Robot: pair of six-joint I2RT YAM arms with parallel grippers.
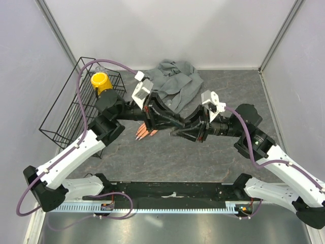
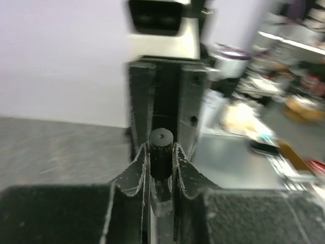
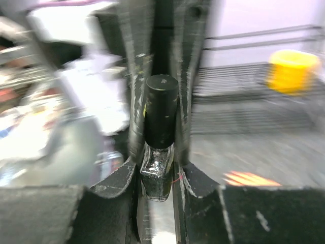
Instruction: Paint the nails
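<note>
A peach mannequin hand [image 1: 145, 133] lies on the grey table, its grey sleeve [image 1: 175, 81] bunched behind it. Its nails [image 1: 140, 137] look reddish at the fingertips; the fingers show as an orange blur in the right wrist view [image 3: 250, 179]. My two grippers meet just right of the hand on a small nail polish bottle. My right gripper [image 3: 158, 175] is shut on the bottle's glass body [image 3: 157, 178]. My left gripper [image 2: 161, 157] is shut on its black cap [image 2: 161, 150], which also shows in the right wrist view [image 3: 161, 109]. In the top view the left gripper [image 1: 169, 122] and right gripper [image 1: 184, 131] hide the bottle.
A black wire basket [image 1: 63, 119] stands at the left with a yellow object [image 1: 100, 82] in it, also seen in the right wrist view [image 3: 292, 68]. Pale walls close the table on three sides.
</note>
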